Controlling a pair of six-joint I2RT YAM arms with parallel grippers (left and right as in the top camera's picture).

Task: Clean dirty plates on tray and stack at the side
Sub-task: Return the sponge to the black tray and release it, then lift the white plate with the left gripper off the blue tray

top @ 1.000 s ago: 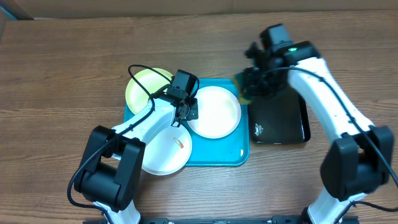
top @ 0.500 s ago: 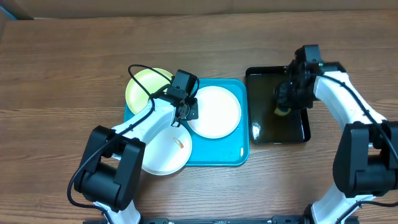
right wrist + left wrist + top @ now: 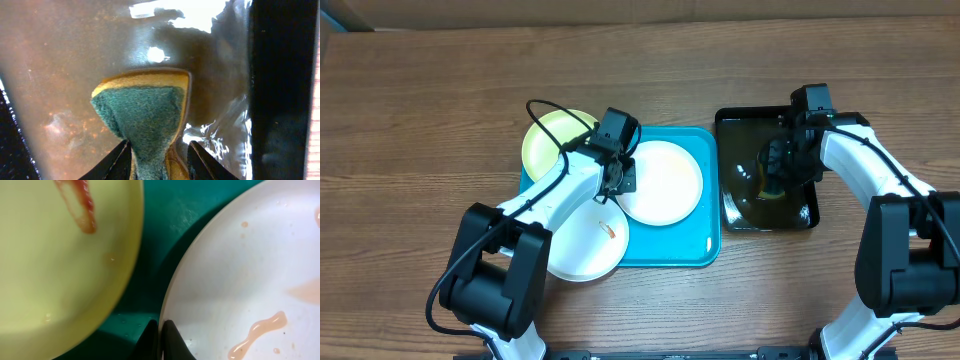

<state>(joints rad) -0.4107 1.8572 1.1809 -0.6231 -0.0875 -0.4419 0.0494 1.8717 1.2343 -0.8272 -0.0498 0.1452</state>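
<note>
right tool (image 3: 159, 150) moved into basin (image 3: 745, 125), grip on sponge (image 3: 142, 110) unclear; left tool (image 3: 159, 330) pinches white plate (image 3: 240, 280) rim.

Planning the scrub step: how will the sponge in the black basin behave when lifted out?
Probably soft and floppy: the sponge narrows where the right end effector pinched it. Likely heavy for its size and dripping, as it sits in what looks like water in the black basin. Its rough green face should resist slipping.

Three smeared plates (image 3: 663, 185) rest on the turquoise tray (image 3: 705, 248).
</note>
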